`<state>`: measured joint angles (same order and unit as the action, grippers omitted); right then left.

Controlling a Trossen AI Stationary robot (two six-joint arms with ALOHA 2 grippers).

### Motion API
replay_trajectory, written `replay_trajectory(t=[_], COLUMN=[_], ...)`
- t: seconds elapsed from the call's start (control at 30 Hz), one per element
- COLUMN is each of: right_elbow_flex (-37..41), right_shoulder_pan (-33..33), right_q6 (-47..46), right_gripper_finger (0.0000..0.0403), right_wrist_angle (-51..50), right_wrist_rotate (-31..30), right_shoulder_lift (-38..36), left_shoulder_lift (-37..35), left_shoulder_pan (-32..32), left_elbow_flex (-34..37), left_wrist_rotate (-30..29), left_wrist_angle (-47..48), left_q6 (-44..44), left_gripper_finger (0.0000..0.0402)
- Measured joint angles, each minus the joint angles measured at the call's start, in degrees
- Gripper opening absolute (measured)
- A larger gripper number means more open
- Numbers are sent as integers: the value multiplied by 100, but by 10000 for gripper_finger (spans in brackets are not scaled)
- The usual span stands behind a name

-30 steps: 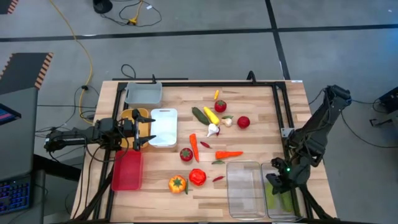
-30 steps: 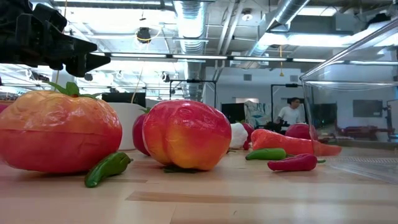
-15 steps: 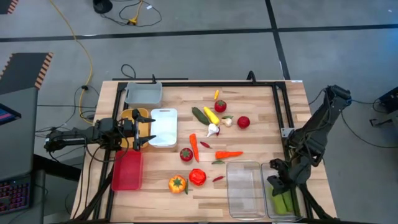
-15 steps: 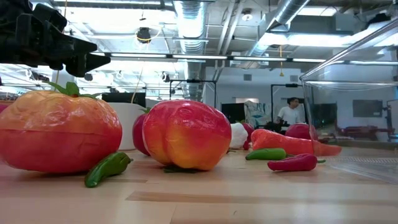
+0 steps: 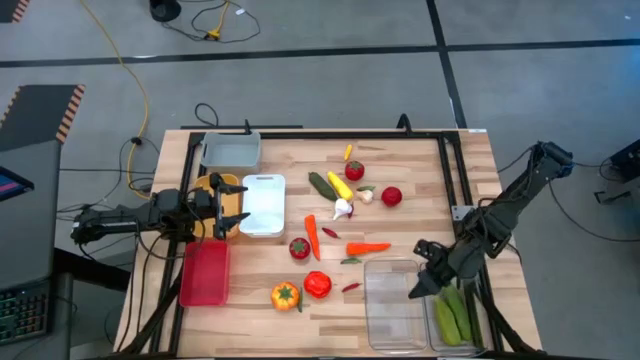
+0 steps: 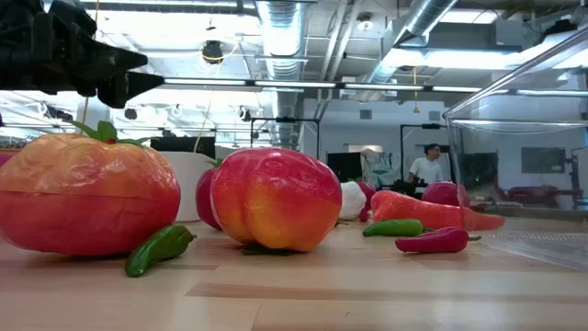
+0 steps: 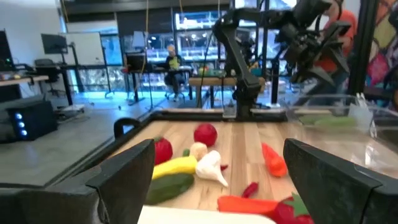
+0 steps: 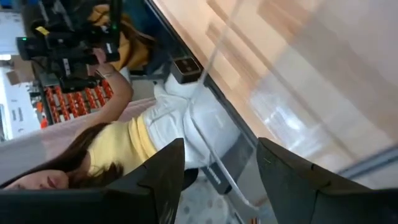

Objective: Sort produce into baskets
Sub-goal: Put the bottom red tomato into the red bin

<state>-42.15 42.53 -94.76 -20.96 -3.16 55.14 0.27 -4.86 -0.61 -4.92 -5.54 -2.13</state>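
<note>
The toy produce lies loose at mid-table: tomatoes (image 5: 391,196), carrots (image 5: 368,247), two peppers (image 5: 318,285), a dark cucumber (image 5: 322,185), a yellow piece (image 5: 340,185), garlic (image 5: 343,209) and a chili (image 5: 351,287). Green cucumbers (image 5: 452,315) lie in the right clear basket (image 5: 470,335). My right gripper (image 5: 417,285) is open and empty above the near right of the table, by the left clear basket (image 5: 392,300); its wrist view (image 8: 217,168) shows the gap. My left gripper (image 5: 236,212) is open and empty over the yellow basket (image 5: 212,190) and the white basket (image 5: 262,205).
A grey basket (image 5: 230,150) stands at the far left and a red basket (image 5: 204,273) at the near left. A dark frame rail (image 5: 450,170) runs along the table's right side. A person (image 8: 112,149) shows beyond the table in the right wrist view.
My right gripper has come out of the right clear basket and gone toward the table's left, over the left clear basket's right wall. The green cucumbers stay lying in the right clear basket.
</note>
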Motion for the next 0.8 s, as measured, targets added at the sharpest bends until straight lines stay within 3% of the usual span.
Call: replay_trajectory(t=[0.17, 0.33, 0.57, 0.8], right_elbow_flex=[0, 0, 0, 0], right_shoulder_pan=[-303, -746, -1501, -2159], right_q6=[539, 1665, 3392, 4481], right_gripper_finger=[225, 225, 225, 225], right_wrist_angle=[23, 32, 236, 391], right_wrist_rotate=[-47, -658, -1530, -1652], right_shoulder_lift=[-237, -581, -811, -741], left_shoulder_lift=[143, 731, 2149, 3714], left_shoulder_pan=[0, 0, 0, 2], left_elbow_flex=[-104, -324, -1051, -1811], left_wrist_rotate=[-13, -45, 8, 467], left_wrist_angle=[-261, -546, -583, -529], left_q6=[73, -34, -35, 168], left_gripper_finger=[341, 341, 341, 341])
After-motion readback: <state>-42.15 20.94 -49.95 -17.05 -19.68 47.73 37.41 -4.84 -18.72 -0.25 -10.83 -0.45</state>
